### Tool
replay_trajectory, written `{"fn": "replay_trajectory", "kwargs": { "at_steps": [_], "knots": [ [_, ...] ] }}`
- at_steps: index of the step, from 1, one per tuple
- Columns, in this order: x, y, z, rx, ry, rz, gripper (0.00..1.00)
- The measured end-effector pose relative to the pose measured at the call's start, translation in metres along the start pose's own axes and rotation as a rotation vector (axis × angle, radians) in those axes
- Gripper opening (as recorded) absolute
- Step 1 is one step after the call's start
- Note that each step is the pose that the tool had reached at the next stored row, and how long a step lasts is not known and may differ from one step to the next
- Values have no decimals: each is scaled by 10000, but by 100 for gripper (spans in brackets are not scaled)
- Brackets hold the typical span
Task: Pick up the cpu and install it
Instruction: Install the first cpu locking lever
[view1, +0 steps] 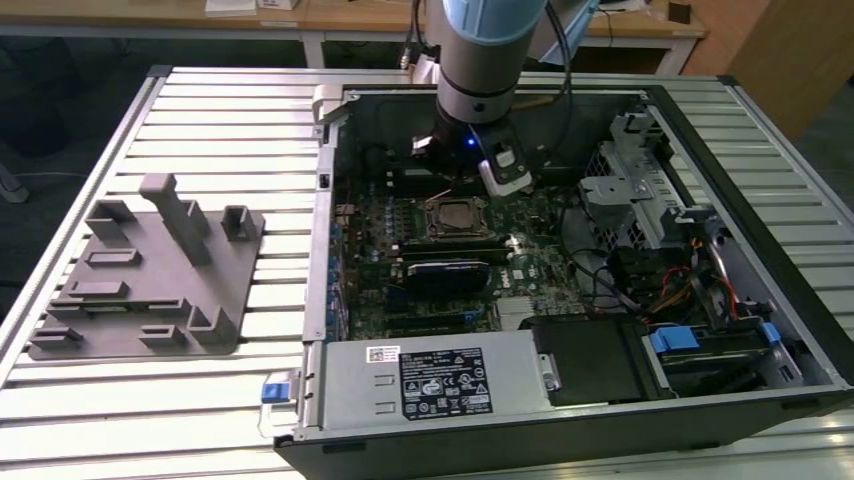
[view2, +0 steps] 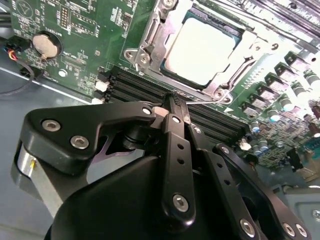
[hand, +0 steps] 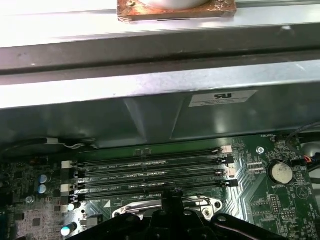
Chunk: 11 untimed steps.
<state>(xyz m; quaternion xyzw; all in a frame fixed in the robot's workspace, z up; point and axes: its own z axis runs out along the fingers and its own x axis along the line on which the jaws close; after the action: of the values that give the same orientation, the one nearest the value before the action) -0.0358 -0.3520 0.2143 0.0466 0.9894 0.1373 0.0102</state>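
**Cpu seated in the socket; claw closed on nothing beside it**

Shows, in the second wrist view, the gripper (view2: 175, 100) with its fingers pressed together and nothing between them. Sets the tips just above the memory slots (view2: 135, 82), next to the socket (view2: 150, 45). Finds the cpu (view2: 200, 50) lying flat inside that socket, silvery plate up, with the metal frame around its edges. Reads, as a judgement, as the install step at or near its end: chip in place, claw free of it. Cannot tell whether the frame is latched down. Calls, for any further move here, for clearance from the slots and the frame, with no contact on the chip.

Gives, in the exterior view, the wider setting. Puts the arm reaching into the open computer case (view1: 561, 440) at the centre of the frame. Puts the grey fixture block (view1: 147, 270) on the slatted table (view1: 200, 130) at the exterior view's left, well apart. Adds, in the first wrist view, the case wall beyond the slots and a coin cell (hand: 280, 172) near their end. Offers, in the second wrist view, the chip's top plate at close range.
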Motion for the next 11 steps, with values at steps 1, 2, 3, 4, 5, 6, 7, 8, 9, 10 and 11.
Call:
{"fn": "replay_trajectory", "kwargs": {
  "at_steps": [1,2,3,4,5,6,7,8,9,10,11],
  "knots": [
    [0,-1,4,-6,-68,43,11],
    [0,-2,7,-12,-138,88,11],
    [0,-3,10,-17,-209,130,11],
    [0,-4,14,-21,-280,170,11],
    [0,-5,17,-25,-352,201,11],
    [1,-6,21,-33,-421,224,11],
    [3,-7,25,-37,-484,246,11],
    [8,-9,30,-41,-549,267,11],
    [14,-11,37,-47,-601,278,11],
    [23,-14,43,-52,-646,284,11],
    [37,-17,49,-54,-684,290,11]
  ]
}}
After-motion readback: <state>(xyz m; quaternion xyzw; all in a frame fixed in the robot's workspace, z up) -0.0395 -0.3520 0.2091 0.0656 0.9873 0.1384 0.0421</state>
